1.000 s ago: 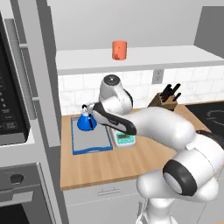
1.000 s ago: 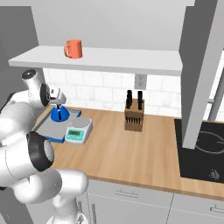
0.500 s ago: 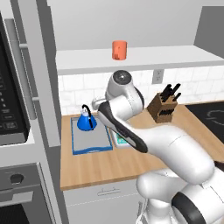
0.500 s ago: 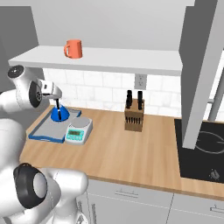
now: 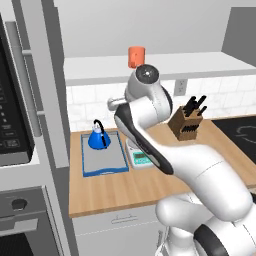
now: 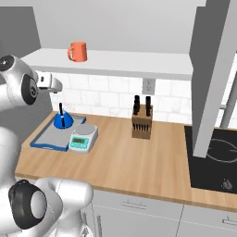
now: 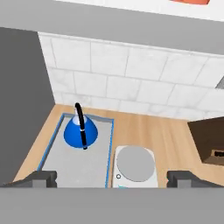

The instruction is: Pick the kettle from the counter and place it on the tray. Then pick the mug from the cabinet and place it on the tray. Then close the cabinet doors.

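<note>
One round, shiny blue kettle [image 7: 79, 130] with a thin black handle is sitting at the back of the flat grey tray [image 7: 70, 164], inside its blue rim. The tray is lying on the brown wooden counter [image 5: 150, 182], just beside a small white scale [image 7: 135, 165]. One plain orange mug [image 6: 77, 51] is standing up on the pale cabinet shelf [image 6: 139, 62]. The gripper [image 7: 112, 178] is hanging above the tray, spread wide and holding nothing.
</note>
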Controlling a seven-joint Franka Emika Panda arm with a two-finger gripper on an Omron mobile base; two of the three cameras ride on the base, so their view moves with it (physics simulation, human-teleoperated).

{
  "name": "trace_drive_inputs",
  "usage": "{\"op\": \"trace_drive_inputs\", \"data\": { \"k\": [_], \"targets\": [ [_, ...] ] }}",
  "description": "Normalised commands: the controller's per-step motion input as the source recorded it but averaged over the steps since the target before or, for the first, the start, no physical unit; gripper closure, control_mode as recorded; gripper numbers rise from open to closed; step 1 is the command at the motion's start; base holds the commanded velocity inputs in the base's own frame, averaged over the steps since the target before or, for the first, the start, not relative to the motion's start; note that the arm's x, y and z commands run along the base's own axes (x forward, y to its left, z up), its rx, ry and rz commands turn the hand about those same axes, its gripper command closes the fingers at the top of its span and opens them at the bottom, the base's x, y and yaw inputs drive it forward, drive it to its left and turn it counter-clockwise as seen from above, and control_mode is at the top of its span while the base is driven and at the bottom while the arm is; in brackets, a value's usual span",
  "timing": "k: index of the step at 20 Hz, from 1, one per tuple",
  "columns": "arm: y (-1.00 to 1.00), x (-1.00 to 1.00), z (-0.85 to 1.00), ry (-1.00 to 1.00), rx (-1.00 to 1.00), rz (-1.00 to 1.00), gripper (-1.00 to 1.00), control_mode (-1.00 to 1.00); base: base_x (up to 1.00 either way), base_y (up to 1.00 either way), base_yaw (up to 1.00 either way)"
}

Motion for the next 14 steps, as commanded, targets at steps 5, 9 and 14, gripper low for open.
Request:
{"op": "trace_drive_inputs", "data": {
  "k": [5, 9, 14],
  "targets": [
    [-0.18, 0.11, 0.63, -0.23, 0.0, -0.23, -1.0, -1.0, 0.0, 0.0, 0.0],
    [-0.16, 0.25, 0.59, -0.19, 0.0, -0.26, -1.0, -1.0, 0.0, 0.0, 0.0],
    [-0.17, 0.41, 0.41, -0.05, 0.0, -0.21, -1.0, -1.0, 0.0, 0.0, 0.0]
  ]
}}
